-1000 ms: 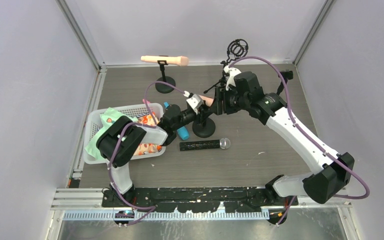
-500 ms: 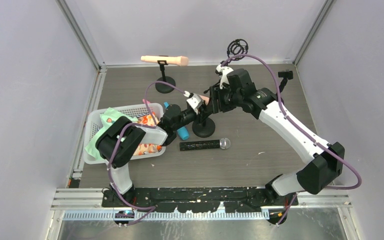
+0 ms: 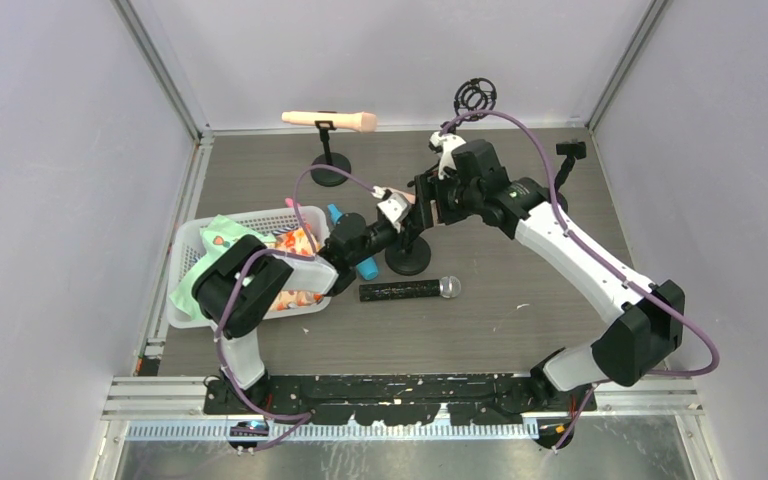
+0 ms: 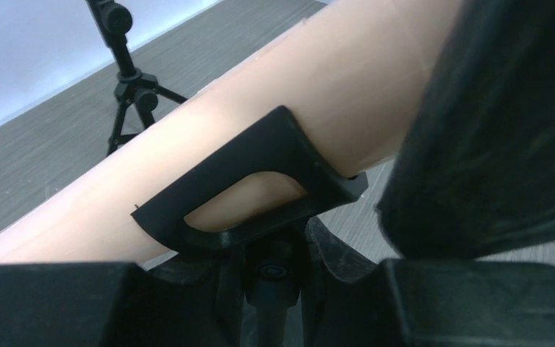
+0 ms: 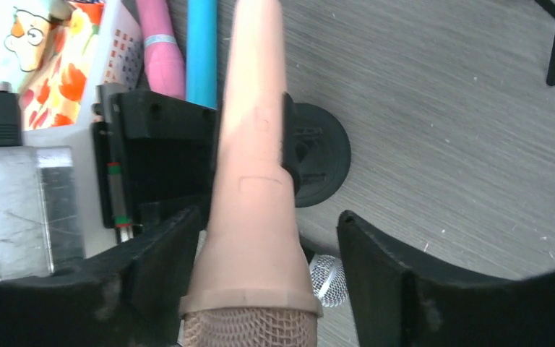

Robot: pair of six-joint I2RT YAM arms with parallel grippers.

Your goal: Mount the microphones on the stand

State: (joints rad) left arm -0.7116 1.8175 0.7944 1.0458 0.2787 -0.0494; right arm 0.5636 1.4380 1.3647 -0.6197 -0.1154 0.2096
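Observation:
A peach-beige microphone point(image 5: 249, 173) lies in the black clip point(image 4: 260, 155) of the middle stand point(image 3: 407, 258), with its mesh head towards the right wrist camera. My right gripper point(image 5: 267, 218) straddles the microphone near its head and is open: a gap shows at one finger, while the other sits close alongside. My left gripper point(image 4: 278, 253) is shut on the stand's neck just under the clip. A second peach microphone point(image 3: 330, 120) rests on the back stand. On the table lie the black microphone point(image 3: 410, 289) and the blue one point(image 3: 365, 265).
A white basket point(image 3: 188, 250) of colourful packets stands at the left, and a pink item point(image 5: 160, 50) lies beside the blue microphone. A shock-mount stand point(image 3: 474, 98) and a small stand point(image 3: 568, 152) are at the back right. A tripod point(image 4: 126, 79) stands beyond the clip.
My right gripper's jaws have spread wider around the peach microphone, and the right arm has shifted a little to the left. The left gripper keeps its hold on the stand.

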